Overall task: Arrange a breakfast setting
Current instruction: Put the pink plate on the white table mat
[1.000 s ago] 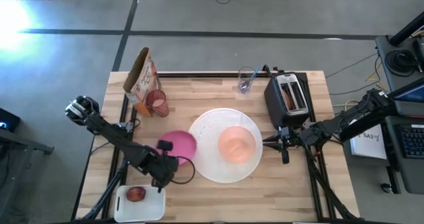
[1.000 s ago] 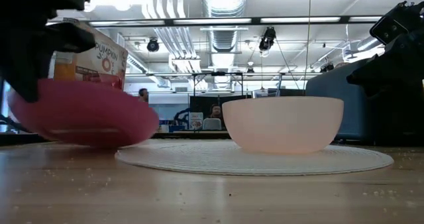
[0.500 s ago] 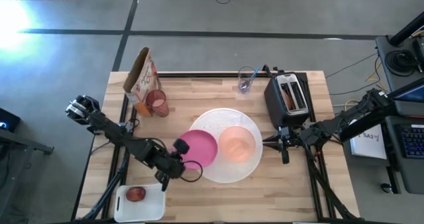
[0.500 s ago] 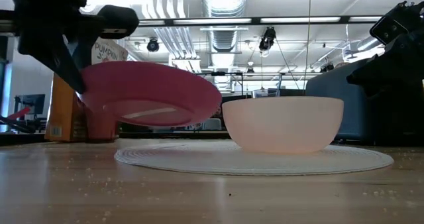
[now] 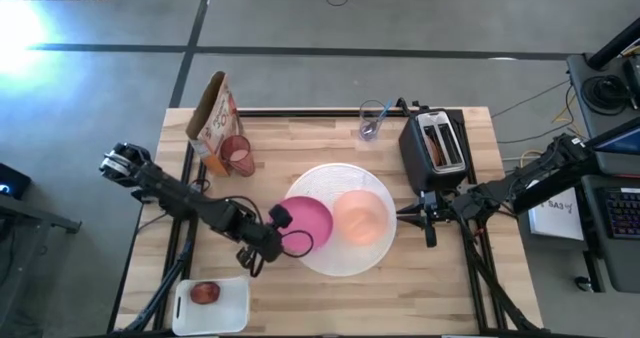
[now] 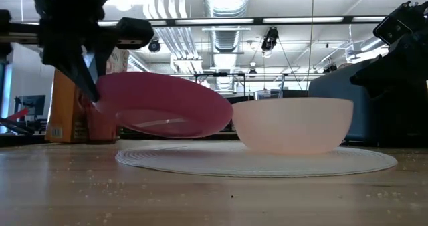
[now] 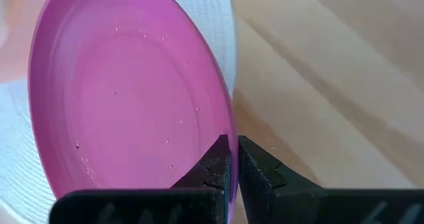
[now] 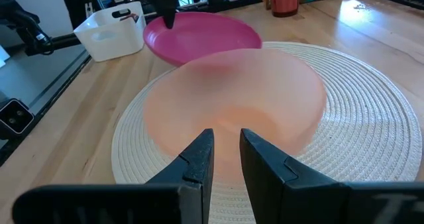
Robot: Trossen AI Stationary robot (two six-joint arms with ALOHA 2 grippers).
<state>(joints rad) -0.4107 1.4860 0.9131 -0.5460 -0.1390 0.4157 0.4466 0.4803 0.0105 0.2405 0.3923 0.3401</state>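
A: High view first: the table point(image 5: 330, 288), then the large white plate point(image 5: 340, 263) at its middle. Why is everything crowding onto that plate?

B: It looks like the base of the setting. The peach bowl point(image 5: 358, 218) sits on its right half, and the magenta plate point(image 5: 305, 223) is held over its left half, tilted, its far edge at the bowl's wall.

A: Held how?

B: The left gripper point(image 7: 230, 159) pinches the magenta plate's rim between fingers drawn almost together, only the thin edge between them. In the low view the plate point(image 6: 164, 105) rides clear of the white plate point(image 6: 257, 160), low side toward the bowl point(image 6: 292, 124). I'd judge an edge grip keeps the fingers off the surface below when it comes down.

A: And the right gripper point(image 8: 225, 148)?

B: It waits just beside the white plate's right edge, facing the bowl, fingers a narrow gap apart, holding nothing.

A: Smaller things?

B: The pink cup point(image 5: 238, 155) stands by the carton point(image 5: 213, 118) at the back left, well apart from the plates.
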